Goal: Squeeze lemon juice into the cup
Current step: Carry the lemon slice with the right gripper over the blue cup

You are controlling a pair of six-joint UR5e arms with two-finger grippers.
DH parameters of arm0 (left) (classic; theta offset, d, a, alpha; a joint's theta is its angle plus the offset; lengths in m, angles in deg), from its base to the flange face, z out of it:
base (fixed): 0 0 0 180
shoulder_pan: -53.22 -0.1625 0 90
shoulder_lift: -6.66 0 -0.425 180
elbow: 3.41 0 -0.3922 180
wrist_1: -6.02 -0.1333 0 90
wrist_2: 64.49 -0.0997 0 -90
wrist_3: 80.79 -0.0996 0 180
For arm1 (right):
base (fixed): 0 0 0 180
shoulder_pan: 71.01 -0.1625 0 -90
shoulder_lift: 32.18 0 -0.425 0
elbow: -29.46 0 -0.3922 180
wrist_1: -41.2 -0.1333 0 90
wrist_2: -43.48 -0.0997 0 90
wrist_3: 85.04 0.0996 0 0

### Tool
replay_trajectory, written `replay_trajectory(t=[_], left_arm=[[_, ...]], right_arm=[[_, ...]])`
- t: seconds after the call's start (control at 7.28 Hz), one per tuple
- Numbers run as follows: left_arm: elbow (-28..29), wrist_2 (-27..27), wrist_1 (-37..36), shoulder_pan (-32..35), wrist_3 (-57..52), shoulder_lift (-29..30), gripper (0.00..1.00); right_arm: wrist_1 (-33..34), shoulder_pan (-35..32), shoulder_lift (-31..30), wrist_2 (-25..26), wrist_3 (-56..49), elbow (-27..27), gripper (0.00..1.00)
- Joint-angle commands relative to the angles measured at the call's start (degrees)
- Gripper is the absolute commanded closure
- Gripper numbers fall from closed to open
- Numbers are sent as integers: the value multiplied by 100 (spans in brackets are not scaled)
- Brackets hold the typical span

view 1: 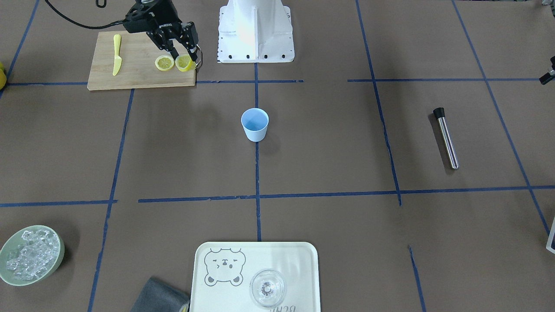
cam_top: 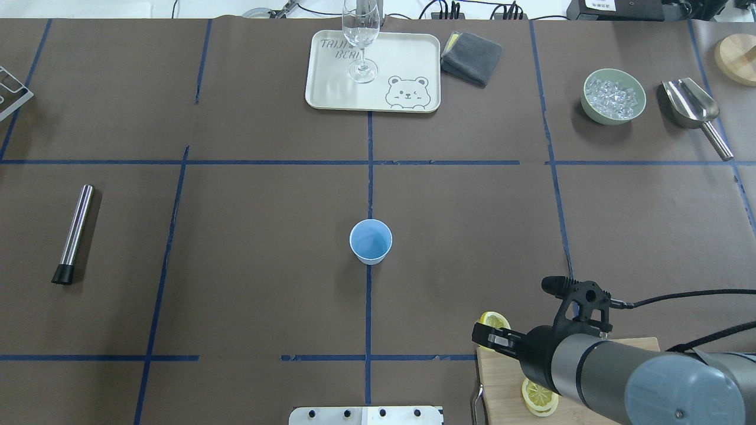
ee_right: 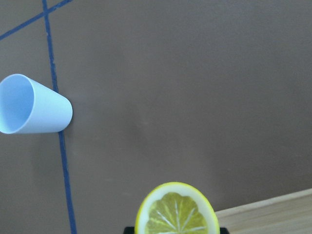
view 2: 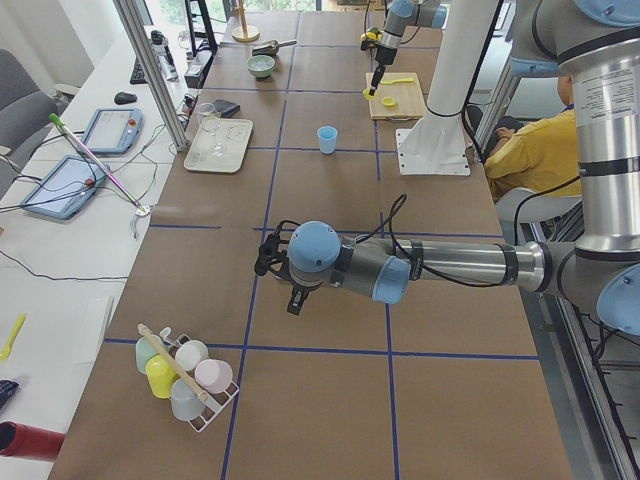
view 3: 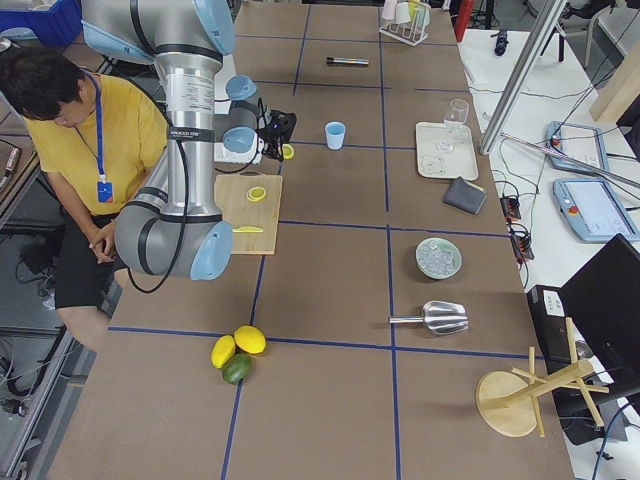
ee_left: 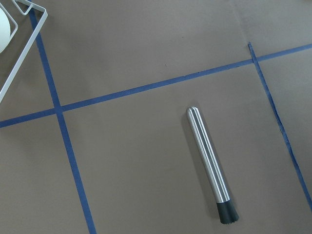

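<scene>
1. The right gripper (view 1: 185, 55) clamps the lemon (view 1: 184, 63), well apart from the cup (view 1: 255, 124).
2. The slice looks light, soft and wet, so probably slippery; the rind likely gives the firmest hold.
3. The left gripper (view 2: 295, 303) is open.

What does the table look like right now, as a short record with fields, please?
Right jaws: shut on a lemon slice, held on edge
Spare slice: flat on the cutting board
Cup: upright at table centre, looks empty, apart from the held slice
Left jaws: open
Squeeze: not yet begun
</scene>
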Motion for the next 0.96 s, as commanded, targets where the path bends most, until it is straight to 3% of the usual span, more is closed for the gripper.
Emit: replay_trajectory(t=[0.0, 0.14, 0.69, 0.82], left_arm=[[0, 0, 7, 0, 0, -17, 0], [-9, 0, 7, 0, 0, -17, 0], [-18, 78, 7, 0, 0, -52, 0], [-52, 105, 7, 9, 0, -79, 0]], right_arm=[[877, -878, 1443, -736, -7, -631, 40], [1501, -1126, 2287, -879, -15, -1017, 39], [1560, -1277, 3593, -880, 2, -2423, 38], [1534, -1277, 3631, -880, 11, -2575, 38]])
